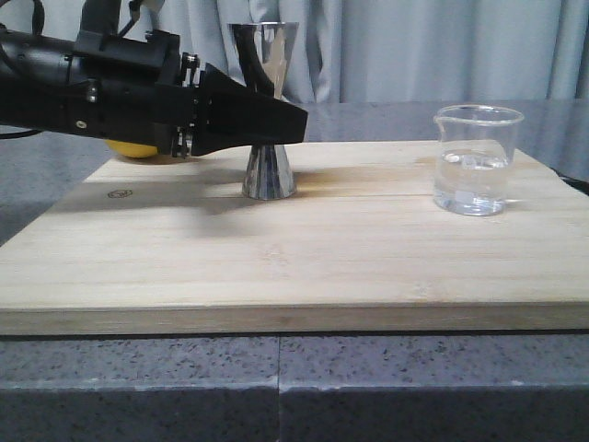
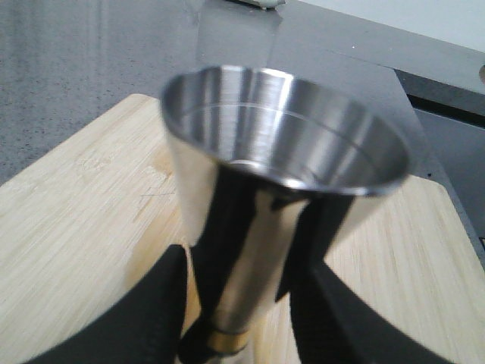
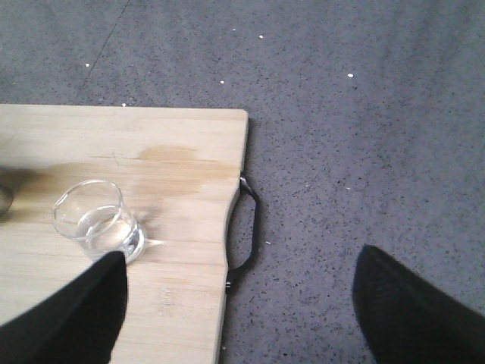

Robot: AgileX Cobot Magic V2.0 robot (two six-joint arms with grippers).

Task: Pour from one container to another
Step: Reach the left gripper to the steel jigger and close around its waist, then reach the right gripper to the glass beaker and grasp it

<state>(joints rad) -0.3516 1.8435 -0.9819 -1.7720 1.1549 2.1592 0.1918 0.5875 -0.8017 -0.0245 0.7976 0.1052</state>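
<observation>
On board [image 1: 304,249], L gripper [image 2: 239,318] has 2 fingers [image 2: 151,318] clamped round upright jigger [image 1: 268,110] waist; R gripper [image 3: 235,303] spread wide above, beaker [image 1: 474,170] w/ clear liquid untouched.

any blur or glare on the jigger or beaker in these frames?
Left wrist: jigger near rim soft, streaky reflections, left end effector fingers dark around it. Front: jigger mirrors the curtain; arm shadow on board. Right wrist: beaker sharp, slight glints.
</observation>
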